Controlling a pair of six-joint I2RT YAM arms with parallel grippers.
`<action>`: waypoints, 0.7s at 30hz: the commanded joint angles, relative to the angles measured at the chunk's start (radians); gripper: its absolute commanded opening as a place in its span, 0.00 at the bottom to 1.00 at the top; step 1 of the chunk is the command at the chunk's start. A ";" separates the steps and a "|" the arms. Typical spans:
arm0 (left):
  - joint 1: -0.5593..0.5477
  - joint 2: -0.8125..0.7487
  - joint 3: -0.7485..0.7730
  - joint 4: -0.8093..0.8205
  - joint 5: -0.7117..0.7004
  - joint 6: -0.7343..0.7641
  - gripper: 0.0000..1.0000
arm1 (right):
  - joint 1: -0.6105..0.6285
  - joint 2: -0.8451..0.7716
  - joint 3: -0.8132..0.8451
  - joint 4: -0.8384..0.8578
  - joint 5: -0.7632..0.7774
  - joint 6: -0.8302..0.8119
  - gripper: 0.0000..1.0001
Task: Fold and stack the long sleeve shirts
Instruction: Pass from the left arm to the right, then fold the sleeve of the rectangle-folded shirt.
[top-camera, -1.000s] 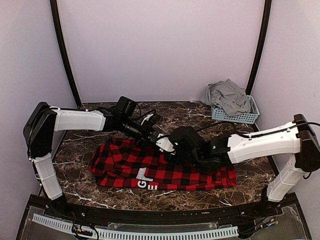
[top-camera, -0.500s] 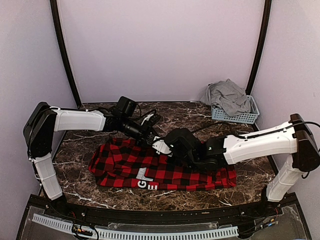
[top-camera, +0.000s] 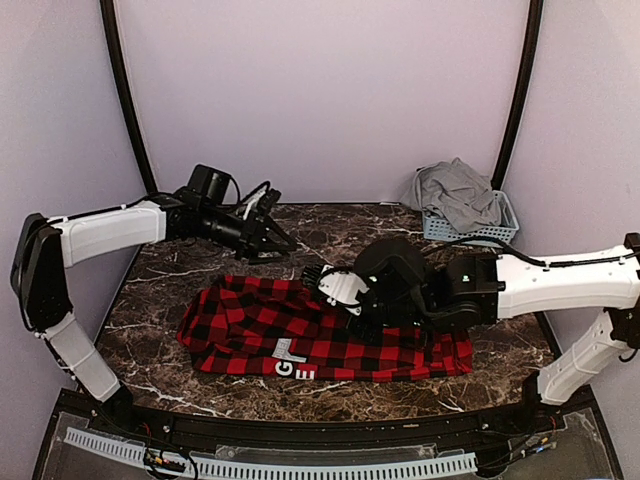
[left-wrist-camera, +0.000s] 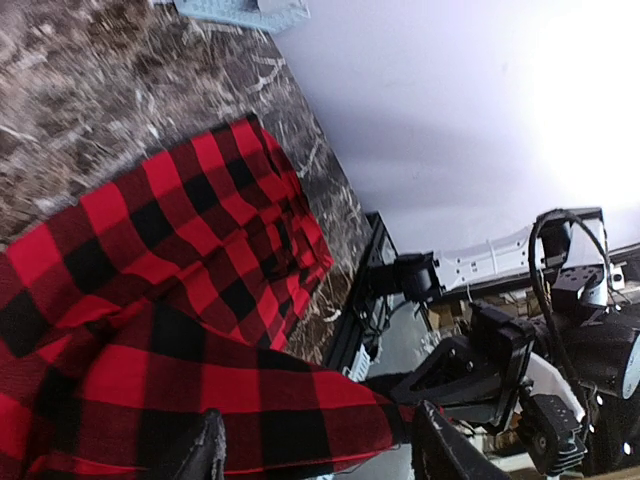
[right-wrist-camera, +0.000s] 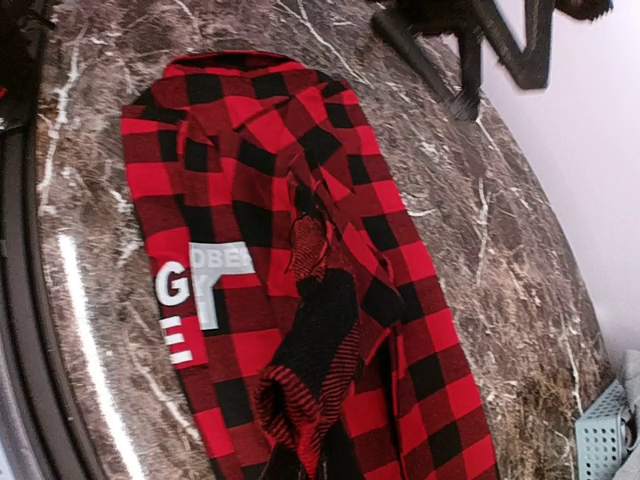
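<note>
A red-and-black check long sleeve shirt (top-camera: 330, 335) with white letters lies flat across the middle of the table. My right gripper (top-camera: 325, 282) is over its far edge, shut on the ribbed sleeve cuff (right-wrist-camera: 305, 385), which hangs bunched under the fingers at the bottom of the right wrist view. The left gripper (top-camera: 276, 241) hovers open over bare table behind the shirt's far left corner, holding nothing. Its two fingertips (left-wrist-camera: 205, 452) frame the check cloth (left-wrist-camera: 150, 300) lying beyond them. A plain grey shirt (top-camera: 455, 190) is heaped in the basket at the back right.
The pale blue slatted basket (top-camera: 470, 233) stands in the back right corner against the wall. Dark marble table (top-camera: 350, 225) shows behind and in front of the shirt. A black rail with a white slatted strip (top-camera: 300, 465) runs along the near edge.
The left gripper has opened, let go of the shirt and drawn back to the far left. The right gripper has shut on the sleeve cuff and pulled slightly right.
</note>
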 joint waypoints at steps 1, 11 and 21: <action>0.086 -0.143 -0.023 -0.092 -0.110 0.106 0.64 | 0.028 -0.016 0.086 -0.120 -0.216 0.105 0.00; 0.100 -0.180 0.020 -0.215 -0.417 0.197 0.71 | 0.005 -0.041 0.250 -0.230 -0.265 0.177 0.00; 0.100 -0.194 -0.008 -0.229 -0.541 0.211 0.73 | -0.400 0.030 0.329 -0.288 -0.461 0.350 0.00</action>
